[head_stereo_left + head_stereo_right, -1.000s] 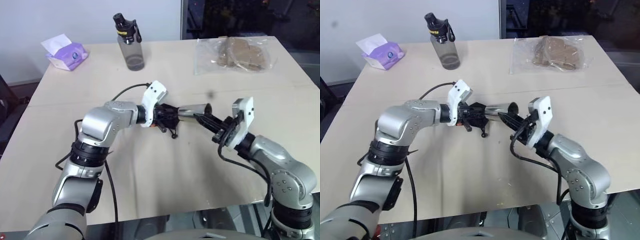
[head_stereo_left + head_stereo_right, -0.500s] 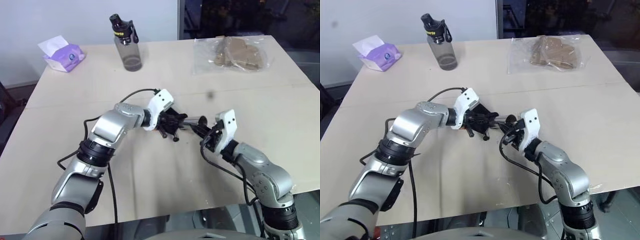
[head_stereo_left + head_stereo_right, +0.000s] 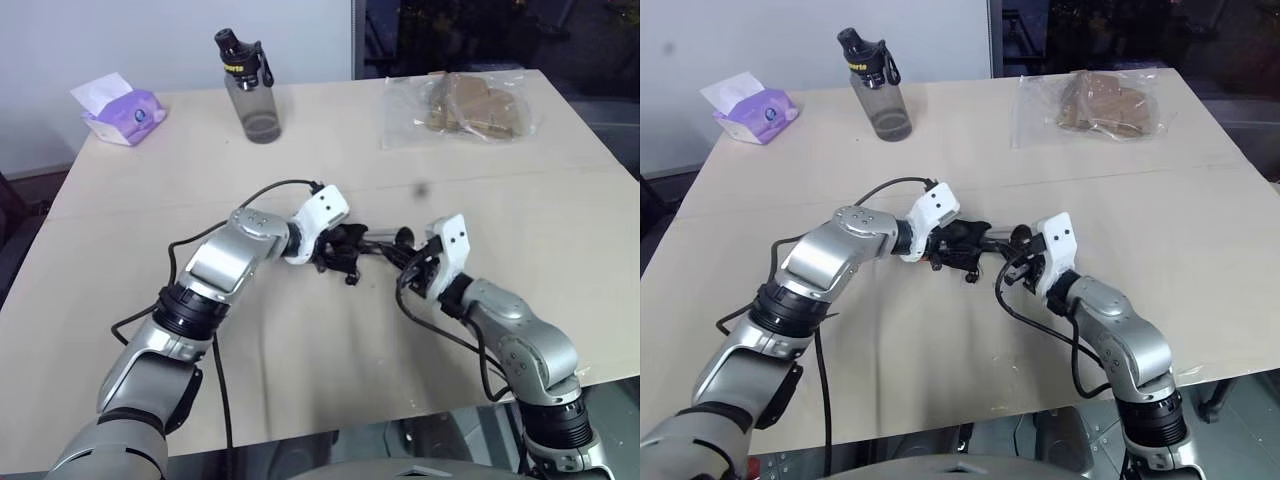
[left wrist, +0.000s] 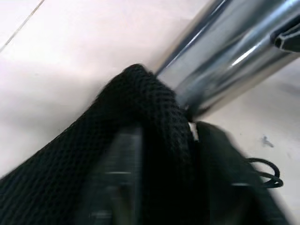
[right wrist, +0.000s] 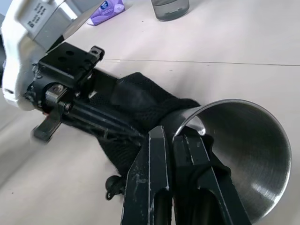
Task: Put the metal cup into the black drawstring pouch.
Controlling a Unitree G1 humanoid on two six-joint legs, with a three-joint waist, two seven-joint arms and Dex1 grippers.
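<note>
The black drawstring pouch [image 3: 338,250] hangs low over the middle of the table, and my left gripper [image 3: 345,244] is closing on the fabric at its mouth. The metal cup [image 5: 243,159] lies almost level with its base pushed into the pouch's mouth [image 5: 140,101] and its open end facing my right wrist. My right gripper [image 5: 172,137] is shut on the cup's rim, one finger inside and one outside. In the left wrist view the shiny cup [image 4: 225,51] runs into the black mesh pouch [image 4: 140,140]. The knotted cord [image 3: 350,278] dangles beneath.
A grey bottle with a black cap [image 3: 247,85] and a purple tissue pack [image 3: 118,107] stand at the table's far left. A clear plastic bag of brown contents [image 3: 465,102] lies at the far right. The left arm's cable [image 3: 265,190] loops over the table.
My right hand has sunk and pushed the cup toward the left gripper, so less of the cup shows outside the pouch. The left gripper opened and is closing again on the pouch.
</note>
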